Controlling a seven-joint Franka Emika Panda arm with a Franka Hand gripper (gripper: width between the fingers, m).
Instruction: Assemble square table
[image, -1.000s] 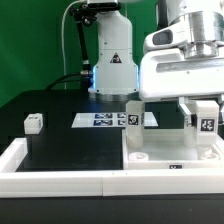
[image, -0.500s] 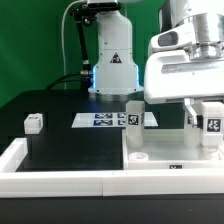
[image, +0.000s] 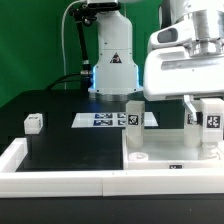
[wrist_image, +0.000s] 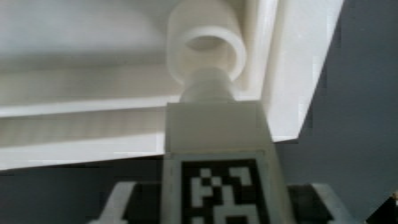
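At the frame's right, the claw (image: 206, 112), clamped on a tagged leg (wrist_image: 217, 135), needed it upright and centred over the round socket (wrist_image: 214, 47) in the tabletop (image: 160, 152) before lowering.

A white leg (wrist_image: 217, 130) with a black-and-white tag (wrist_image: 222, 190) on its near face fills the middle of the view, clamped between the dark fingers (wrist_image: 128, 200) of the gripper (wrist_image: 222, 205), one finger on each side of the tag. The leg's far end points at a raised round ring (wrist_image: 217, 45) on the white slab (wrist_image: 89, 60), and whether the two touch cannot be told. Dark table (wrist_image: 365, 130) shows beside the slab's edge.
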